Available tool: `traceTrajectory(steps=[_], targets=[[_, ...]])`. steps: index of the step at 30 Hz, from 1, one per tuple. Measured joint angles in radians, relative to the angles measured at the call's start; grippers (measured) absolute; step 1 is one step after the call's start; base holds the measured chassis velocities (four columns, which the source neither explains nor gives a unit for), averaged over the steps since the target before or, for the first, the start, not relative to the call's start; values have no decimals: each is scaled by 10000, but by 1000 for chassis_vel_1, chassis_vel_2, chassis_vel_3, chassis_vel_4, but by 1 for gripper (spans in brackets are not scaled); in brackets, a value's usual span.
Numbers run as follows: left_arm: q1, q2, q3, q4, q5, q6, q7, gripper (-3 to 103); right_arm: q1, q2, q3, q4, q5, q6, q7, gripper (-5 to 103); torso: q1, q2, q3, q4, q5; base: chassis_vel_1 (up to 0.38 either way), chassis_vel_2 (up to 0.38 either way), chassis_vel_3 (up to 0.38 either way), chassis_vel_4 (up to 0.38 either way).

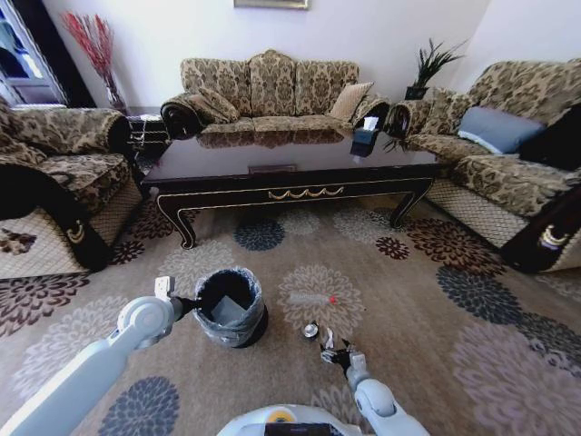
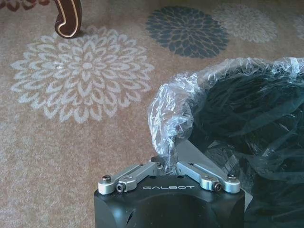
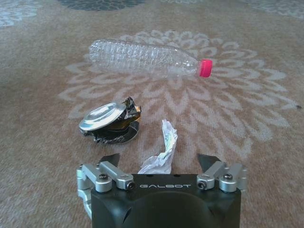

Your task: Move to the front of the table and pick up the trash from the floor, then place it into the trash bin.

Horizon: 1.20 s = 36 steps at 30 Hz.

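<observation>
I see a patterned sofa [image 1: 272, 91] at twelve o'clock against the far wall, with a tan cushion [image 1: 350, 101] at its right end. A matching armchair [image 1: 59, 177] sits at ten o'clock, and another sofa [image 1: 508, 163] at two o'clock carries a grey-blue pillow [image 1: 497, 129]. I make out red stems [image 1: 91, 41] at eleven and a green plant [image 1: 429, 65] at one
</observation>
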Motion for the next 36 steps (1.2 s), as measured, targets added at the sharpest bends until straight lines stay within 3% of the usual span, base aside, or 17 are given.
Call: traceTrajectory(steps=[2, 8, 11, 14, 17, 19, 24, 30, 36], targets=[[-17, 27, 28, 0, -13, 1, 7, 0, 58, -37, -1, -70, 0, 40, -39, 83, 0, 0, 0, 0, 0, 0, 0, 0, 0], [-75, 25, 68, 6, -15, 1, 9, 0, 95, -111, 1, -180, -10, 75, -65, 66, 0, 0, 0, 0, 0, 0, 0, 0, 0], [-166, 8, 177, 40, -11, 1, 13, 0, 60, -174, -19, -251, -101, 117, -119, 50, 0, 0, 0, 0, -1, 0, 0, 0, 0], [-237, 9, 221, 50, -11, 2, 15, 0, 52, -178, -21, -303, -133, 140, -137, 44, 0, 0, 0, 0, 0, 0, 0, 0, 0], [-319, 26, 289, 48, -29, 1, 28, 0, 46, -164, 2, -388, -164, 160, -152, 28, 0, 0, 0, 0, 0, 0, 0, 0, 0], [-332, 28, 306, 45, -33, 1, 29, 0, 43, -164, 11, -391, -164, 166, -153, 28, 0, 0, 0, 0, 0, 0, 0, 0, 0], [-402, 6, 423, 35, -30, 1, 30, 0, -2, -238, 104, -303, -107, 182, -154, 3, 0, 0, 0, 0, 0, 0, 0, 0, 0], [-415, -71, 483, 35, 6, 1, 27, 0, -154, -449, 276, 4, 34, 174, -121, 0, 0, 0, 0, 0, 2, 0, 0, 0, 0], [-574, -333, 839, 45, 108, 1, 6, 0, -828, -1186, 1099, 1528, 496, 96, -88, 0, 0, 0, 0, -1, 0, 0, 0, 0, 0]])
